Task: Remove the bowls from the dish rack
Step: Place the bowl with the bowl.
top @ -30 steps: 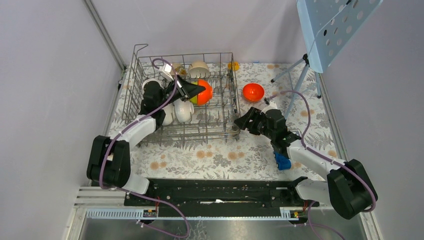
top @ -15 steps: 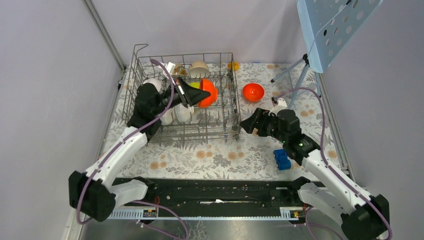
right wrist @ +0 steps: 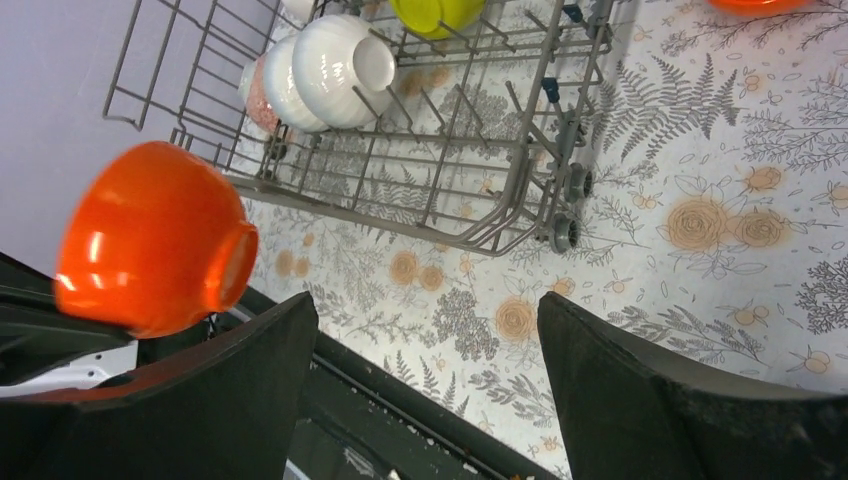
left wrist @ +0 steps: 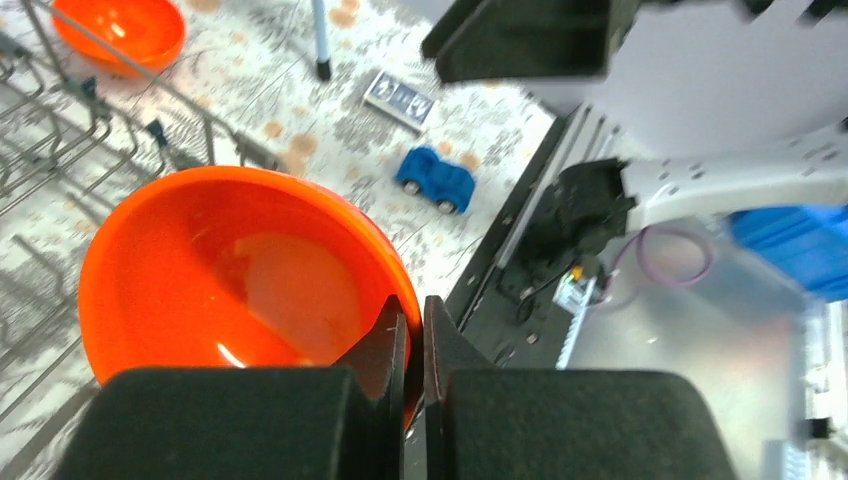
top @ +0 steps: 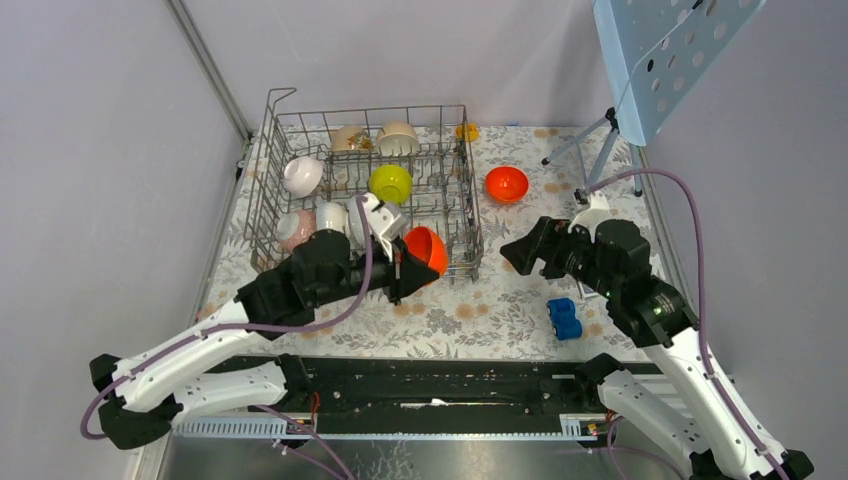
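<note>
My left gripper (top: 405,268) is shut on the rim of an orange-red bowl (top: 428,250) and holds it in the air over the front right edge of the dish rack (top: 370,110). The left wrist view shows the bowl (left wrist: 230,270) pinched between the jaws (left wrist: 415,320). It also shows in the right wrist view (right wrist: 150,240). The rack holds a yellow-green bowl (top: 390,183), white bowls (top: 302,175), a beige bowl (top: 398,137) and a pink-speckled bowl (top: 290,230). My right gripper (top: 520,250) is open and empty, above the table right of the rack.
A second orange-red bowl (top: 507,184) sits on the floral cloth right of the rack. A blue toy car (top: 565,318) lies near the front right. A tripod with a blue perforated panel (top: 670,50) stands at the back right. A small yellow object (top: 467,131) lies behind the rack.
My left gripper has lifted the orange-red bowl out of the rack's middle and carried it toward the near right corner. My right arm has risen and drawn back to the right.
</note>
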Controlling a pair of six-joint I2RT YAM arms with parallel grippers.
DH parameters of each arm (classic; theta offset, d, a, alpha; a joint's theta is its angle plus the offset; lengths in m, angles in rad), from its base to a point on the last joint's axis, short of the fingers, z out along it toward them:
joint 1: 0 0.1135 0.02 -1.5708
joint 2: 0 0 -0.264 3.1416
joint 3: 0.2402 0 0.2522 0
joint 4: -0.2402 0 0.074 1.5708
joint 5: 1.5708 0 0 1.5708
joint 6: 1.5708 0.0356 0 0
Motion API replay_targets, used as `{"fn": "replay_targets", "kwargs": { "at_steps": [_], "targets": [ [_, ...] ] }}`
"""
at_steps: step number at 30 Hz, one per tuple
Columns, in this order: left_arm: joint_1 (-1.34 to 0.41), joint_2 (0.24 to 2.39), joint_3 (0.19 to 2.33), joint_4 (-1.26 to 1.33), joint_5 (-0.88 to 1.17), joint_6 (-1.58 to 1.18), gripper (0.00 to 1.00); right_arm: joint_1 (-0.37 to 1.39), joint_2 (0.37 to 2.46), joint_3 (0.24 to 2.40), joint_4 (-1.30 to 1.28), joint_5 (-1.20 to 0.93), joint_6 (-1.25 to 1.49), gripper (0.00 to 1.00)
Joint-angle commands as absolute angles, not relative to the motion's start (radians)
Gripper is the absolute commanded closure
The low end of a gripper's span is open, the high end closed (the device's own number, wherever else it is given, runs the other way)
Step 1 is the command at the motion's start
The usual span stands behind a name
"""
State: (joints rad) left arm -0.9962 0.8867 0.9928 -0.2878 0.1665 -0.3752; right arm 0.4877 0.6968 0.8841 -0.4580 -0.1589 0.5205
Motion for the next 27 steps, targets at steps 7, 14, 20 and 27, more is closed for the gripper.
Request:
{"fn": "replay_targets", "kwargs": {
  "at_steps": [7, 14, 20, 27],
  "targets": [
    [-1.342, 0.915, 1.071, -0.573, -0.259, -0.1, 1.0, 0.509, 0.895, 1.129, -0.65, -0.255, 0.425, 0.15],
    [-1.499, 0.963, 1.055, -0.663, -0.32, 0.081, 1.0, 0.698, 1.032, 1.275, -0.742, -0.147, 0.371, 0.22],
    [-1.526, 0.968, 1.003, -0.672, -0.245, 0.201, 1.0, 0.855, 1.106, 1.31, -0.776, -0.085, 0.348, 0.23],
    [-1.53, 0.972, 0.97, -0.673, -0.121, 0.281, 1.0, 1.008, 1.177, 1.314, -0.775, -0.027, 0.363, 0.3]
  ]
}}
